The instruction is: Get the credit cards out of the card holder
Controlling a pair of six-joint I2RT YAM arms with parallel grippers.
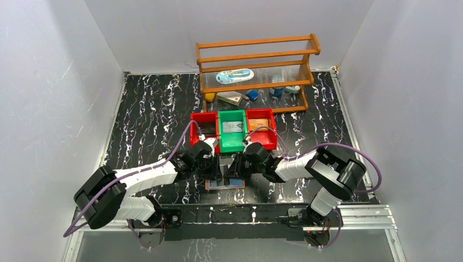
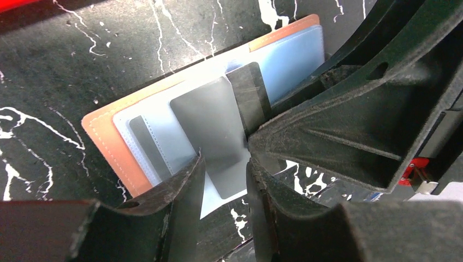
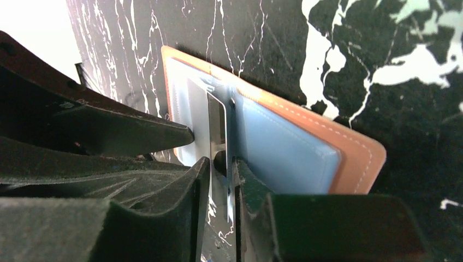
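The card holder (image 2: pixel 106 136) lies open and flat on the black marbled surface (image 2: pixel 65 65), near its front edge, midway between the two arms. Its pinkish-brown cover faces down and its clear, bluish sleeves face up.

A grey card (image 2: pixel 210 125) sticks partway out of a sleeve, its free end lying within the holder's edges. Just beside it a black card (image 2: pixel 248 93) shows as a dark glossy strip. I cannot tell if the black card is in a sleeve or resting on top.

The left fingers (image 2: pixel 185 185) are partly spread, one on each side of the grey card's free end, their tips over the sleeves. Whether they squeeze the card's edges or only flank it, I cannot tell.

The right fingers (image 3: pixel 180 191) come in from the opposite side, and their tip meets the grey card's edge close to the left fingers. From the right wrist the cards appear edge-on in the narrow gap between these fingers. Whether the fingers pinch them cannot be told.

Behind the holder sits a row of three bins touching side by side: a red bin (image 1: pixel 203 134), a green bin (image 1: pixel 232 136) and another red bin (image 1: pixel 262 134). A wooden shelf (image 1: pixel 256 54) stands further back.
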